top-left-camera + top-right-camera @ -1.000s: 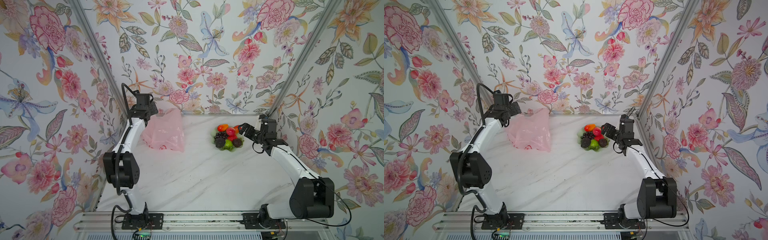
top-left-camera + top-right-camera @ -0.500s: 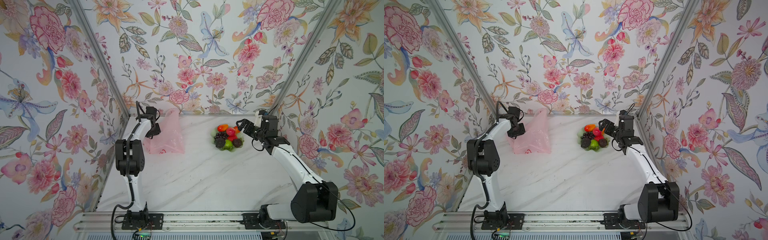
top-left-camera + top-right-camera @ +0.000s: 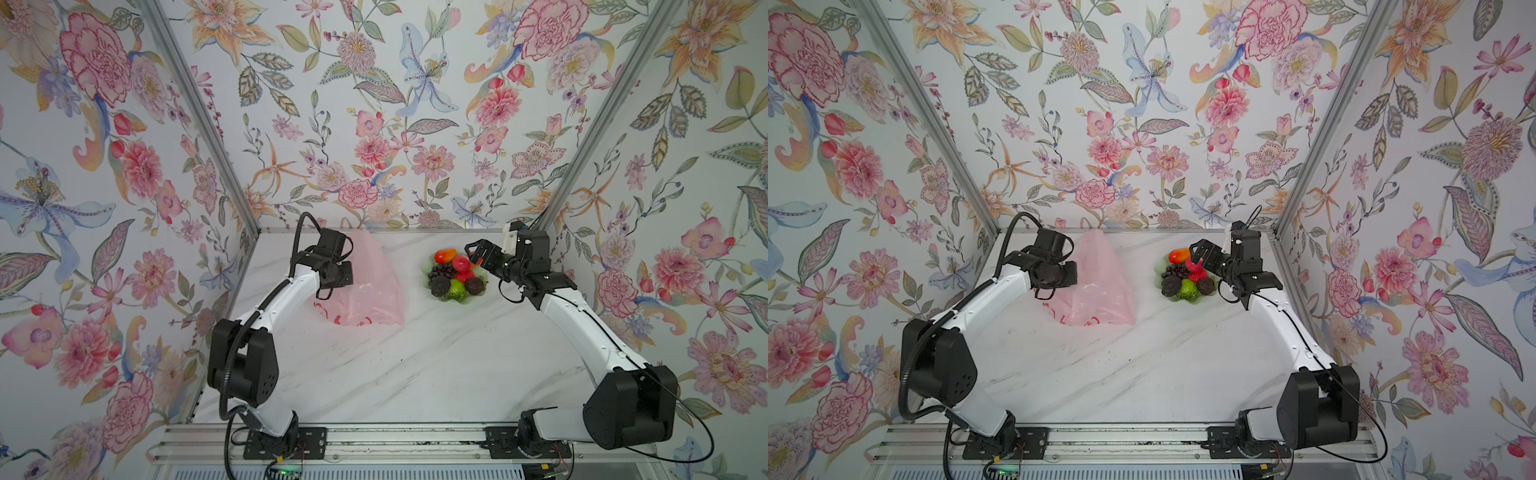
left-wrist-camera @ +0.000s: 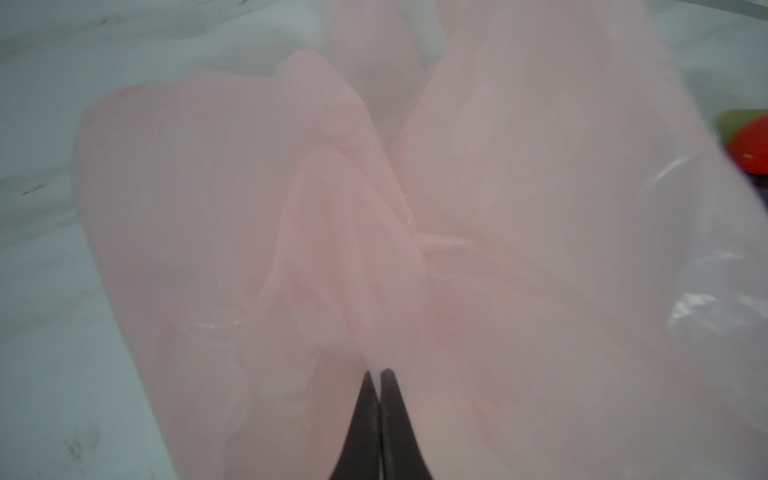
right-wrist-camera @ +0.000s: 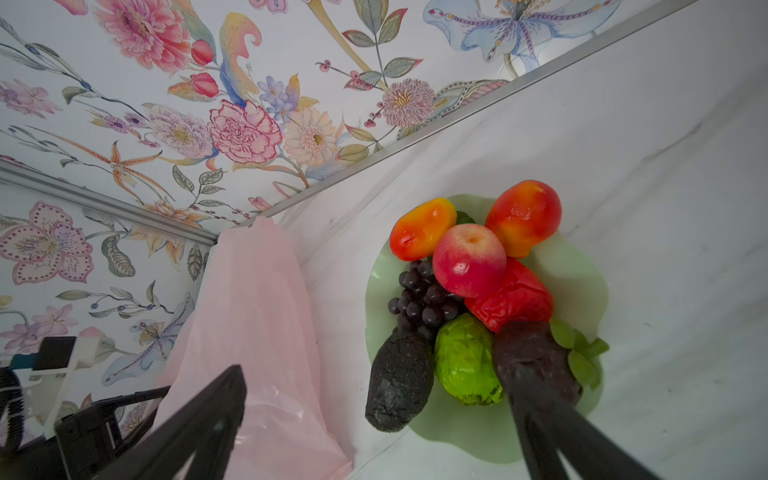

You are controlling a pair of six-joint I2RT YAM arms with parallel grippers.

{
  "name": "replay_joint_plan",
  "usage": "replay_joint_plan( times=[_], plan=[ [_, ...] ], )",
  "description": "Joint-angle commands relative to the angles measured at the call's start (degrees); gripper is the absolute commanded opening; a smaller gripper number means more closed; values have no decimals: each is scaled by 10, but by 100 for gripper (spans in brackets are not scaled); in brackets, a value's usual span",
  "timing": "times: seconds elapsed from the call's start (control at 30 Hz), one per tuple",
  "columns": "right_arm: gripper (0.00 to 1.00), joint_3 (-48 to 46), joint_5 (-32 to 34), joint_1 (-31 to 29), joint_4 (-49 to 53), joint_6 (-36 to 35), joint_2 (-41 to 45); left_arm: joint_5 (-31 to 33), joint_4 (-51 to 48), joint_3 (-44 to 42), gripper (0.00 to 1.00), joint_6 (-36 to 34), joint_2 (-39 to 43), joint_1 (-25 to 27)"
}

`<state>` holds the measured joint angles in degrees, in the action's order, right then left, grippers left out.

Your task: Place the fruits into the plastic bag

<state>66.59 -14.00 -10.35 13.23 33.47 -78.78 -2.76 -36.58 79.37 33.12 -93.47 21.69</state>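
Floral-papered walls (image 3: pixel 374 124) enclose a white marble tabletop (image 3: pixel 415 365).

Left gripper (image 4: pixel 379 376): the fingers (image 4: pixel 361 424) are pressed tightly together, pinching a gathered fold of the plastic bag (image 4: pixel 540 208). The pink pleats of the bag converge on the tips. In both top views the bag stands near the back wall on the left. It is drawn up into a peak beside the left arm's wrist, and its red-printed lower edge (image 3: pixel 345 320) rests on the marble.

Right gripper (image 5: pixel 374 353): the fingers (image 5: pixel 540 399) are spread wide with nothing between them, and they hover over the heap of fruits (image 3: pixel 455 272). In the right wrist view one finger overlaps a dark brown fruit (image 5: pixel 536 353); whether it touches cannot be told.

The heap contains two orange-red mangoes (image 5: pixel 422 232), a peach (image 5: pixel 469 259), a strawberry (image 5: pixel 515 301), purple grapes (image 5: pixel 419 299), a bumpy green fruit (image 5: pixel 465 361) and a second dark brown fruit (image 5: pixel 399 382). All of these lie together on a pale green dish (image 5: pixel 577 270). The dish sits right of the bag, with a strip of bare marble between them.
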Motion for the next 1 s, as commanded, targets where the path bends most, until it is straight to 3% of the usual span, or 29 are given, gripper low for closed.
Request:
replay_joint_plan(
  times=[0.0, 0.33, 0.37, 0.43, 0.47, 0.57, 0.67, 0.83, 0.97],
  plan=[
    [99, 30, 26, -24, 70, -1, 42, -26, 30, -44, 0, 17, 32, 44],
    [99, 94, 134, -141, 306, 33, 99, -110, 133, -316, 0, 85, 215, 138],
    [99, 98, 144, -158, 324, 40, 96, -124, 136, -341, 7, 90, 239, 139],
    [99, 101, 149, -184, 351, 59, 83, -126, 114, -369, 43, 94, 285, 139],
    [99, 107, 145, -192, 370, 68, 67, -116, 90, -372, 57, 91, 308, 138],
    [99, 138, 123, -206, 405, 72, 8, -77, 22, -354, 77, 81, 359, 132],
    [99, 190, 111, -219, 407, 48, -64, -56, -9, -340, 87, 76, 385, 103],
    [99, 324, 73, -223, 420, -3, -223, -88, -26, -315, 90, 76, 384, -4],
    [99, 431, 63, -213, 435, -28, -342, -84, -25, -282, 91, 61, 355, -31]
  ],
)
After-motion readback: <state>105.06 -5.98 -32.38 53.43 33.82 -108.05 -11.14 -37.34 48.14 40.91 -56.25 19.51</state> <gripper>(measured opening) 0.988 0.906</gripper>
